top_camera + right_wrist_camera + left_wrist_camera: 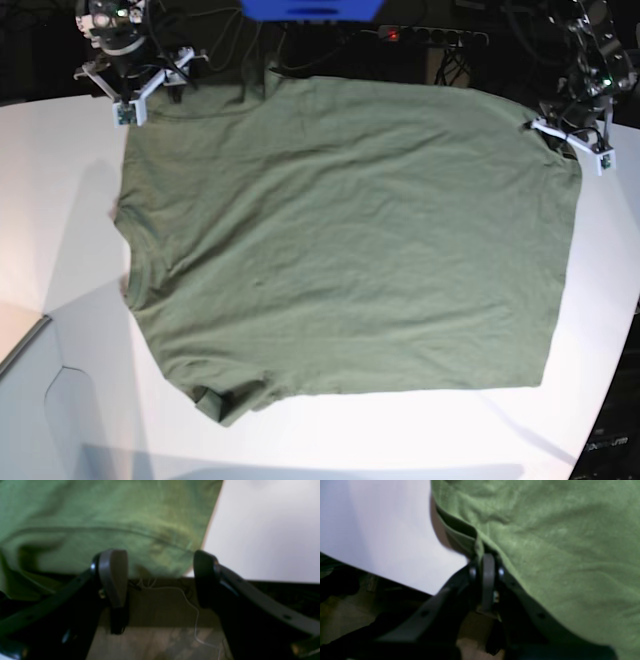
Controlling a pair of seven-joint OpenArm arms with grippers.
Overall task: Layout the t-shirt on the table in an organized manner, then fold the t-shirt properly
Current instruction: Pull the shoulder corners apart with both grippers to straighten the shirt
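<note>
An olive-green t-shirt [345, 240] lies spread almost flat across the white worktop [60, 200], covering most of its middle, with a small fold turned up at its near-left corner and soft creases across the body. At the far edge, two arms work its far corners. The left gripper [486, 557], seen at the far right of the base view [572, 135], has its fingers [488, 580] pressed together, clamped on the doubled hem at the shirt's far-right corner; the wrist view shows the fabric edge gathered into the pinch and lifted slightly off the white surface. The right gripper [160, 577], at the far left of the base view [135, 85], has its fingers [113, 575] spread wide apart and holds nothing; in its wrist view the shirt's edge lies just beyond the open fingers, near the worktop's rim, with a loose pale thread [192, 610] trailing below the cloth. The picture from that wrist camera is blurred, so whether the fingertips touch the fabric cannot be told.
</note>
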